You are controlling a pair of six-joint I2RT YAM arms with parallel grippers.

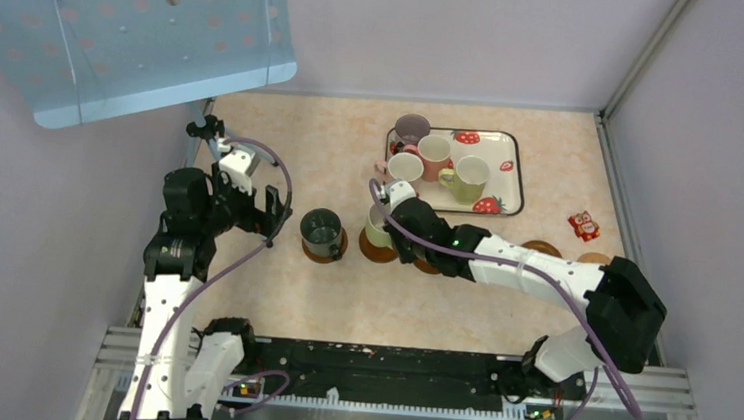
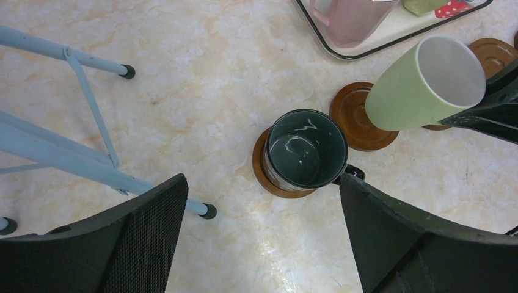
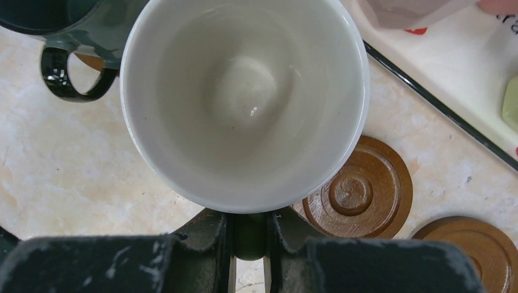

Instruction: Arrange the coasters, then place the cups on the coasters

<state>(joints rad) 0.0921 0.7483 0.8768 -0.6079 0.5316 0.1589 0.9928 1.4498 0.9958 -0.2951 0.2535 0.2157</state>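
Note:
A dark grey-green cup (image 1: 322, 232) (image 2: 305, 149) stands on a brown coaster (image 1: 325, 254) (image 2: 261, 175). My left gripper (image 1: 248, 198) (image 2: 262, 198) is open just to its left, holding nothing. My right gripper (image 1: 395, 215) (image 3: 249, 235) is shut on the handle of a pale yellow-green cup (image 1: 378, 228) (image 2: 421, 82) (image 3: 244, 97). This cup hangs tilted over an empty coaster (image 2: 354, 116) (image 3: 357, 189). Other coasters (image 1: 542, 249) (image 3: 470, 250) lie to the right. A mauve cup (image 1: 413, 128), two pink cups (image 1: 433, 155) and another yellow-green cup (image 1: 469, 178) stand on the tray.
The strawberry-print tray (image 1: 510, 196) (image 2: 366, 52) sits at the back right. A blue dotted panel (image 1: 131, 31) overhangs the back left, with its thin legs (image 2: 91, 104) on the table. A small red toy (image 1: 583, 225) lies near the right wall.

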